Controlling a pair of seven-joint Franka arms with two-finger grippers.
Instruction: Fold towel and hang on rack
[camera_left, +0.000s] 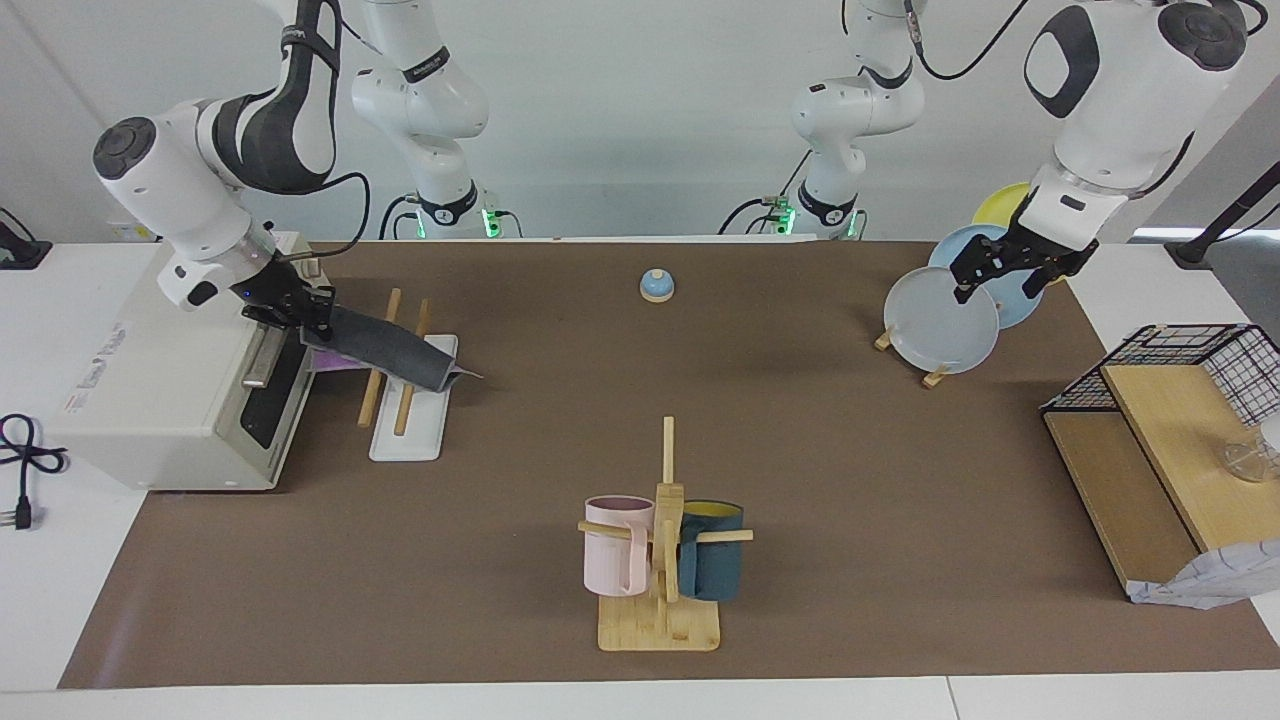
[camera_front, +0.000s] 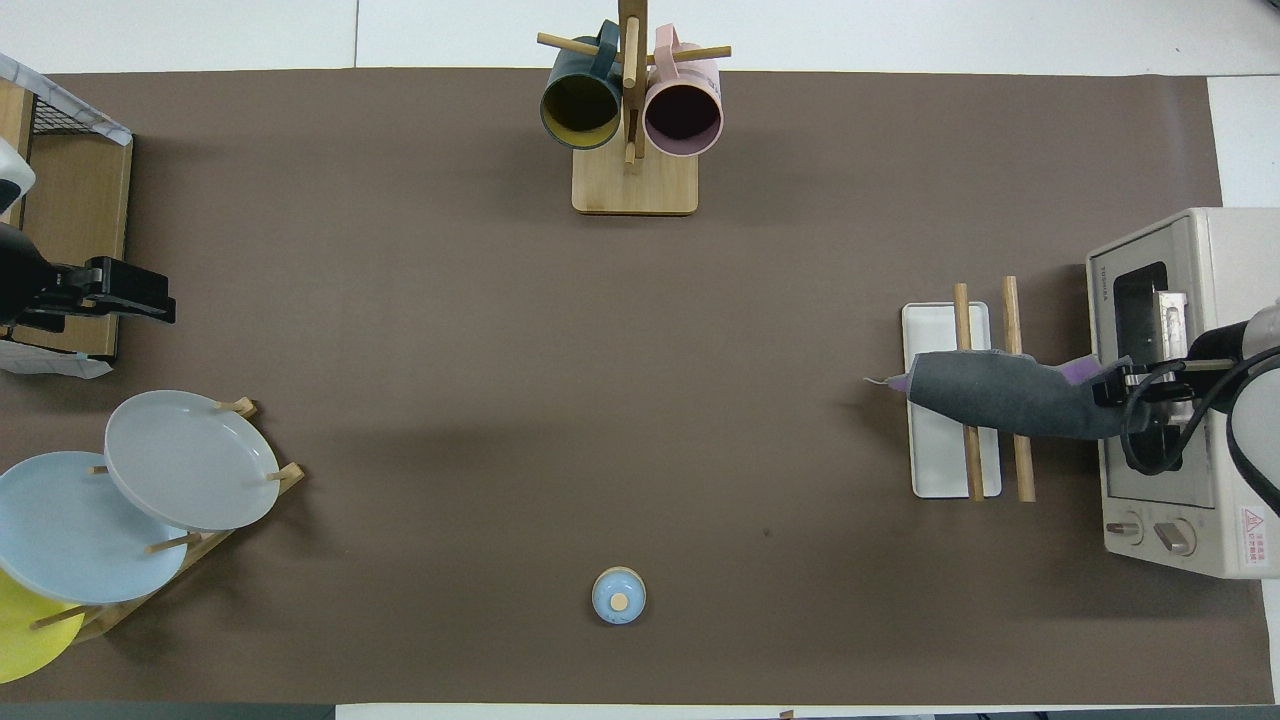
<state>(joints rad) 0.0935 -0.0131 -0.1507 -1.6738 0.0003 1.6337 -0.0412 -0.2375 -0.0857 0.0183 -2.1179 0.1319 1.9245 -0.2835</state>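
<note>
Jaws: right gripper (camera_left: 318, 310) seemingly gripping towel (camera_left: 385, 347) end, draped over rack (camera_left: 405, 400); left gripper (camera_left: 1010, 270) spread wide, waiting. Step: hanging. Next: release, retreat clear

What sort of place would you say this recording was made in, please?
Probably a robotics lab staged as a kitchen counter: a brown mat under two Franka arms carries a toaster oven, a mug tree with two mugs, and a plate stand of plates.
</note>
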